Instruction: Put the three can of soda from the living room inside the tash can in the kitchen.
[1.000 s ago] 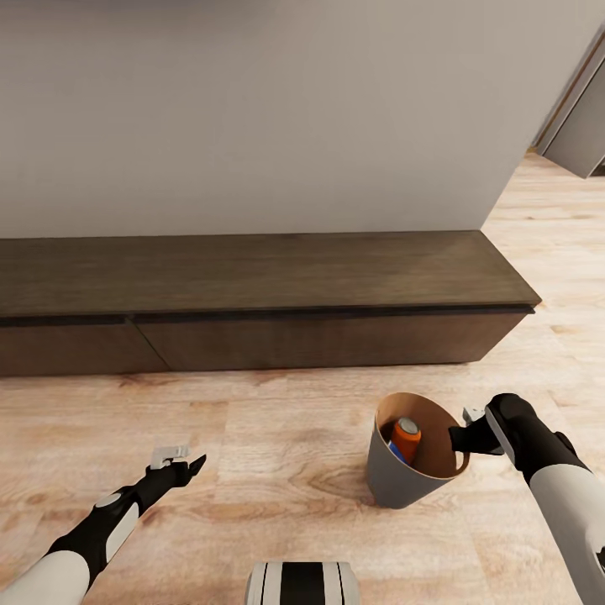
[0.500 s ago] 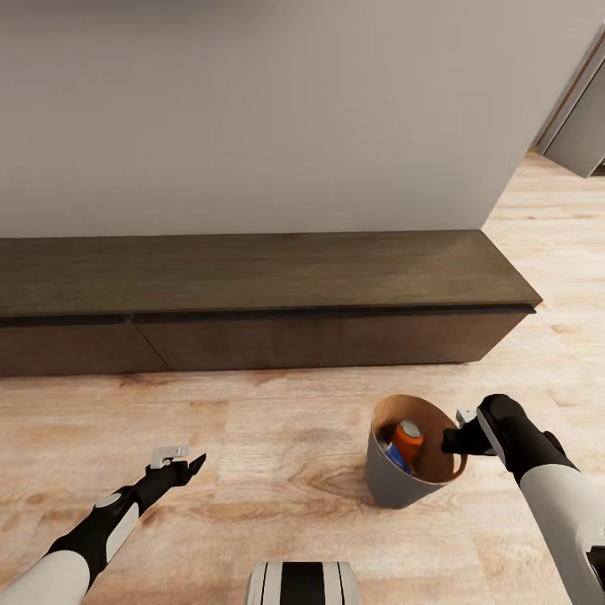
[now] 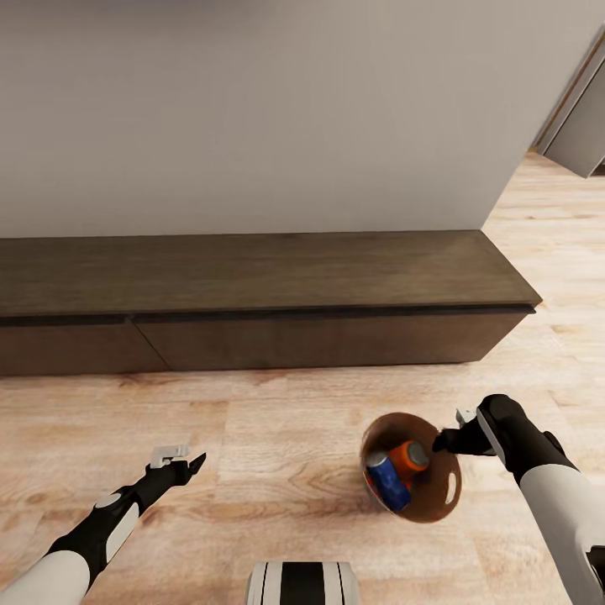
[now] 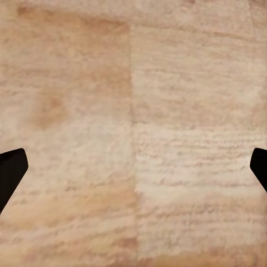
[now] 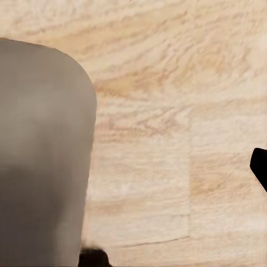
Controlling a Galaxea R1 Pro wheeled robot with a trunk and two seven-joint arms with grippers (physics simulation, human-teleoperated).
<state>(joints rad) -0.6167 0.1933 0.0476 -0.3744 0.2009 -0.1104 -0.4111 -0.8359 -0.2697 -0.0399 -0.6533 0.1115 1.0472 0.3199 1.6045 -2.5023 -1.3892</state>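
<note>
Soda cans, two of them visible, lie inside the trash can (image 3: 454,494): a blue can (image 3: 388,481) on its side and an orange can (image 3: 409,458) touching it, nearer the rim. A third cannot be made out, so it is either hidden beneath them or not there. The trash can sits on the wood floor (image 3: 277,437), in front of the long dark bench (image 3: 252,277), and leans so that its coppery inside faces up toward the head camera. The right tool (image 3: 444,439) is at the trash can's rim, on the right-hand side. In the right wrist view the grey outer wall (image 5: 44,156) looms close while one fingertip (image 5: 260,167) stands far out at the edge, so the jaws look spread wide rather than clamped; the other finger is hidden. The left tool (image 3: 186,460) hovers over bare floor well away from the trash can, its fingers (image 4: 11,167) wide apart and holding nothing. The main risk, as I judge it, is the lean. With no firm grip on the rim, the trash can may roll over and spill the cans across the floor. A nudge from the right tool while closing could do the same. Any lift with a shallow pinch on the thin wall might also slip, since the load lies off-centre.
</note>
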